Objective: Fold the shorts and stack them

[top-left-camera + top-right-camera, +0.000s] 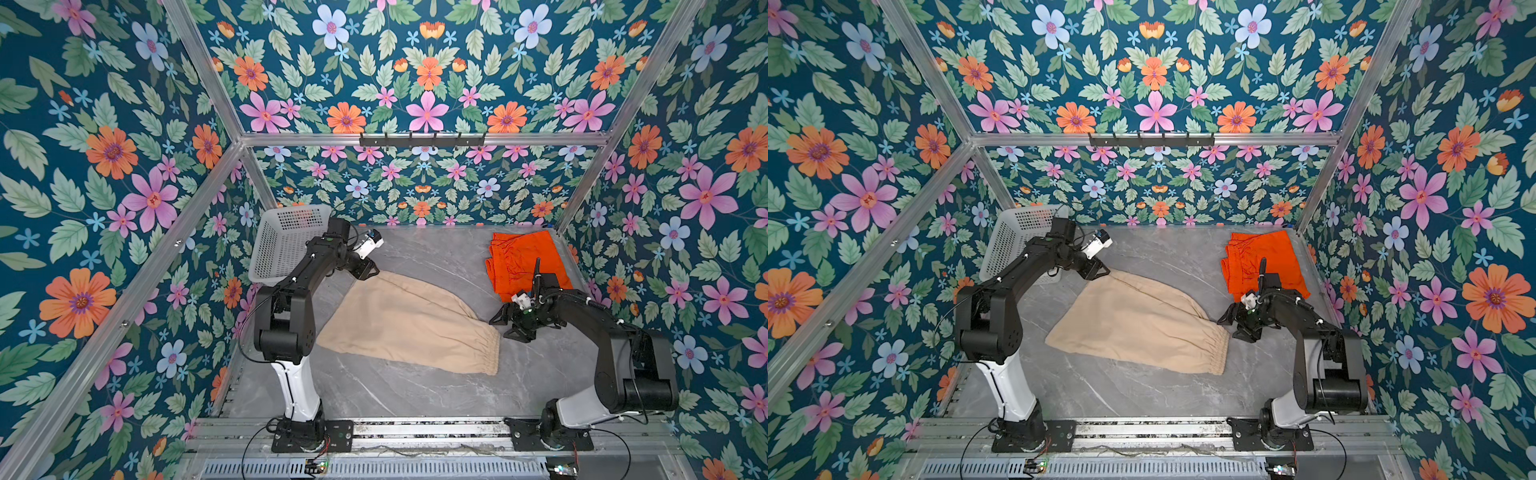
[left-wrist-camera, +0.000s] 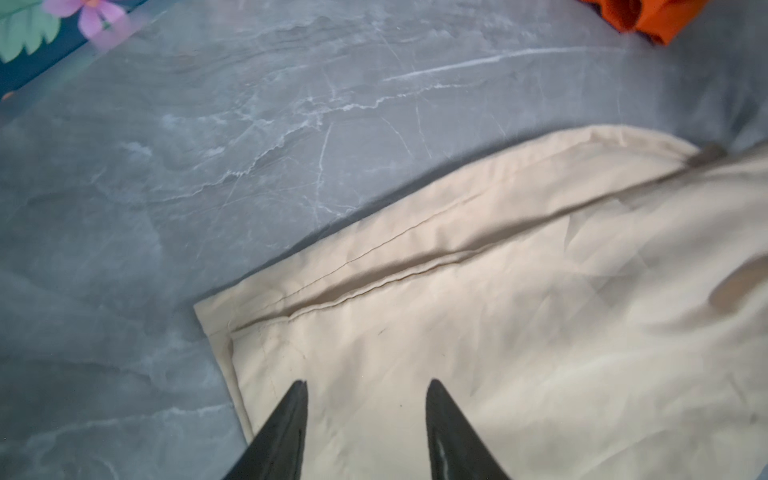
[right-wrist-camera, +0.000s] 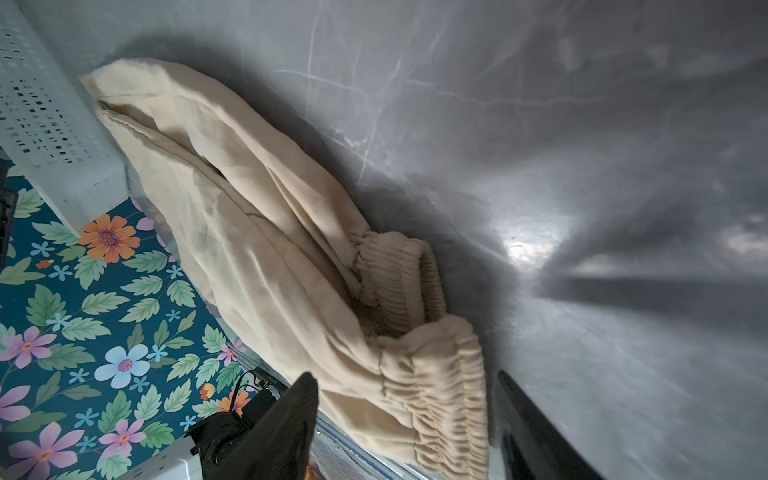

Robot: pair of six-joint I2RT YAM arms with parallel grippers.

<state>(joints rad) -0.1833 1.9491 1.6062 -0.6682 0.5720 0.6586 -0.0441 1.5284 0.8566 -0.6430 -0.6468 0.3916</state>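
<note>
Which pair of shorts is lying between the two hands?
The beige shorts, spread in the middle, left hand at their leg hem, right hand by the elastic waistband. The orange shorts lie apart, far right.

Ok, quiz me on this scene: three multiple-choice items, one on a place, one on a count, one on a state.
1. On the table, the orange shorts lie at: A its near left corner; B its far right corner; C its middle.
2. Pairs of shorts lying out on the table: A two; B one; C four.
3. The right gripper is: A shut on orange cloth; B out of view; C open beside the beige shorts.

Key: 1 B, both top views show them by the back wall; 2 A, one orange, one beige; 3 C, its jaws stand apart in the right wrist view.
</note>
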